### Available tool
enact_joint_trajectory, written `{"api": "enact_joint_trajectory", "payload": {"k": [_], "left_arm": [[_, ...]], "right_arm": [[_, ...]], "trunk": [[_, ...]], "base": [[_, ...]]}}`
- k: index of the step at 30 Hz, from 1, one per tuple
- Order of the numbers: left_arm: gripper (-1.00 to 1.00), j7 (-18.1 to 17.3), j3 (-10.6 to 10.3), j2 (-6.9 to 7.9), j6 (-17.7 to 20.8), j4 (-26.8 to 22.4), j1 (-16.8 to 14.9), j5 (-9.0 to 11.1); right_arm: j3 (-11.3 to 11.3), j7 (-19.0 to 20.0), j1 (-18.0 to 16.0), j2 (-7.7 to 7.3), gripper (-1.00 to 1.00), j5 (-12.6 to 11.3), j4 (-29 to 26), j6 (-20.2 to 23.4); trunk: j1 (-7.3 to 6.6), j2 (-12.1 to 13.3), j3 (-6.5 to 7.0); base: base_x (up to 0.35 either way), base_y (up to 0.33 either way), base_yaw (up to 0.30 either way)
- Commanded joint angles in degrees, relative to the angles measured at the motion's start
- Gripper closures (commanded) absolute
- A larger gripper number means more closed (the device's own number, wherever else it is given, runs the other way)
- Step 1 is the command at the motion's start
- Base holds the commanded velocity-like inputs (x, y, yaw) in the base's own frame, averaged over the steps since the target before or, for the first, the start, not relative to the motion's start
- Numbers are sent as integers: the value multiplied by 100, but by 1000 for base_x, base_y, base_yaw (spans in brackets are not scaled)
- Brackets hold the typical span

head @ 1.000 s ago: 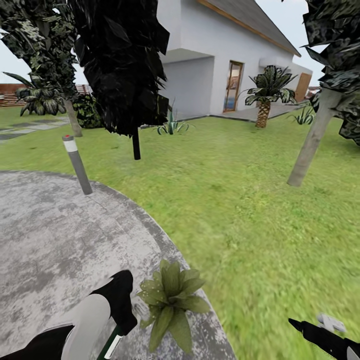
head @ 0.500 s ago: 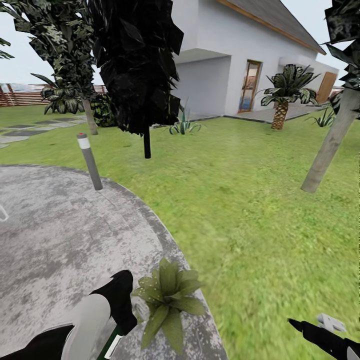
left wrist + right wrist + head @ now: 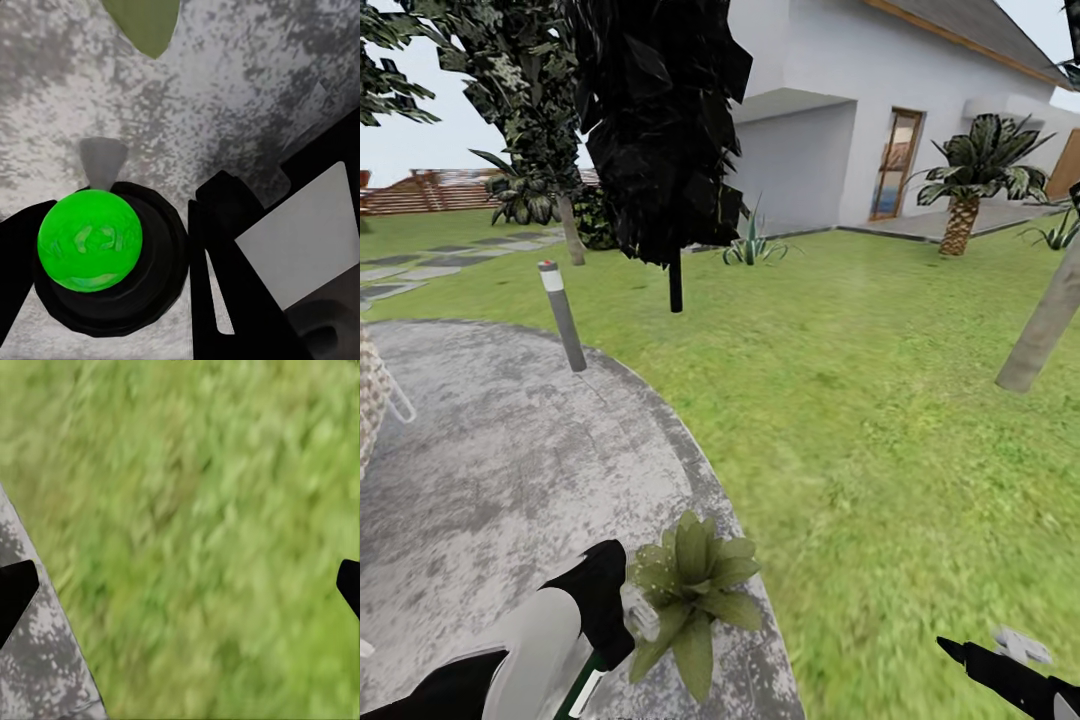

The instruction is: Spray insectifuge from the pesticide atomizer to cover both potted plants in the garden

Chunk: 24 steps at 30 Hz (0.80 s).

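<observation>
Mottled grey paving [image 3: 490, 480] is carrying one potted plant [image 3: 695, 585], a low green rosette sitting at the paving's edge, right where it meets the lawn [image 3: 880, 420]. The left gripper [image 3: 142, 262] is showing in the left wrist view with its black fingers [image 3: 225, 247] clamped around the pesticide atomizer [image 3: 90, 240], whose bright green round body is sitting in a black collar with a grey nozzle pointing at the paving; a leaf tip of the plant is poking in just beyond the nozzle. In the head view the left arm [image 3: 550, 640] is reaching in just beside the potted plant, on the paving side. The right gripper [image 3: 180, 585] is hanging over the lawn beside the paving edge, its two dark fingers [image 3: 15, 592] spread wide apart and touching nothing. Far from the potted plant, across the paving, a grey bollard light [image 3: 562, 315] is leaning; behind it a dark tree [image 3: 660, 130], a white house [image 3: 880, 110] and a palm [image 3: 970, 180]. A brown fence [image 3: 420, 190] is lining the far lawn.
</observation>
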Motion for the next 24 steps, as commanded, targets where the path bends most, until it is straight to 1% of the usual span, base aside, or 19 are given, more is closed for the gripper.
{"api": "enact_joint_trajectory", "payload": {"k": [1,8,11,16,24], "left_arm": [[100,-31,45,-6,29,-8,-3,-54],[100,-31,45,-6,27,-8,-2,-54],[100,-31,45,-9,29,-8,0,-53],[100,-31,40,-17,29,-8,-2,-46],[100,-31,37,-24,36,-17,-2,-45]], "right_arm": [[-49,33,-2,1,-100,39,-11,41],[-49,33,-1,1,-100,39,-11,41],[-49,33,-1,1,-100,38,-11,41],[-49,33,-2,2,-100,41,-11,41],[-49,33,-2,1,-100,40,-11,41]], "trunk": [[-1,-2,-5],[-1,-2,-5],[-1,-2,-5],[-1,-2,-5],[-1,-2,-5]], "base": [[-1,-3,284],[0,-1,278],[-2,-30,80],[-30,-185,22],[-1,-27,249]]}}
